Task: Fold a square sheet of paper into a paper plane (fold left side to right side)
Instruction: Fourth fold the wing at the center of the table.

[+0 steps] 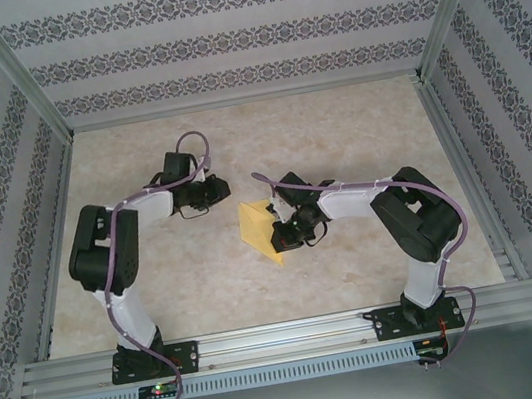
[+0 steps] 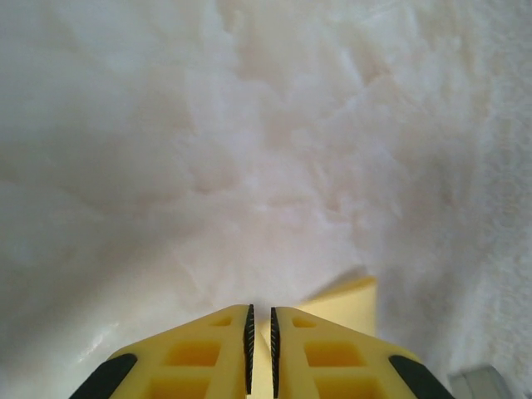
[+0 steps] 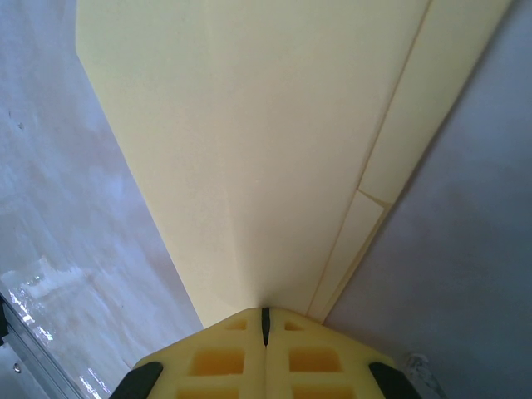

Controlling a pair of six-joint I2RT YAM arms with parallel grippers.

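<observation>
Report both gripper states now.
Left gripper: nearly closed, thin slit; it does not pinch the paper.
Right gripper: closed, holding the paper.

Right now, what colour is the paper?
The paper is plain pale yellow, no print; shows best in the right wrist view.

The sheet of paper is plain yellow-orange. The table is marbled beige; the walls carry grey floral bands on white. The left arm and right arm are black and white with lilac cables. The left gripper and right gripper have yellow fingers with black pads.
</observation>
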